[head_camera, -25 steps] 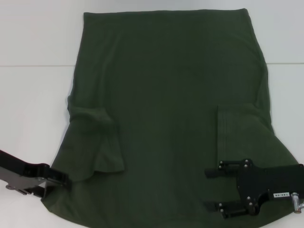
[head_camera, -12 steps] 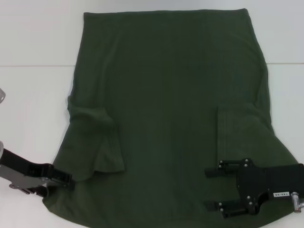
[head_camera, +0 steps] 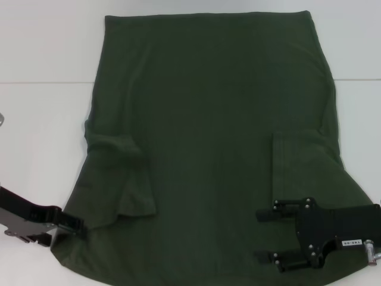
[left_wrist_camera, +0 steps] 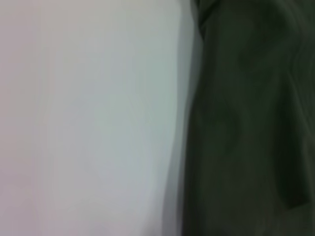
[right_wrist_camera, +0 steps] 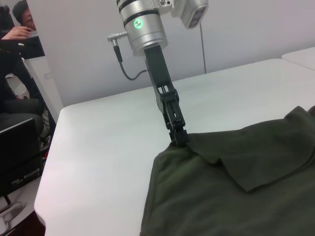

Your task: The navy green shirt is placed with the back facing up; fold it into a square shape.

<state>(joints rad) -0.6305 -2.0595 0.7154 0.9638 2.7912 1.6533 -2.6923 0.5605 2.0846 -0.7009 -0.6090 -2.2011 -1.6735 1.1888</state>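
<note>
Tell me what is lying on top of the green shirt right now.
On the shirt, both sleeves are folded inward, and the right gripper hovers open over its near right corner. The left gripper meets its left edge. The shirt's front is hidden underneath.

Black claws (head_camera: 268, 238), silver screws, white label; silver wrist w/ green LED.

White table (right_wrist_camera: 98, 137) with a seam across its far part; plain pale wall (right_wrist_camera: 74, 49) behind; seated person (right_wrist_camera: 17, 59) at room's edge
</note>
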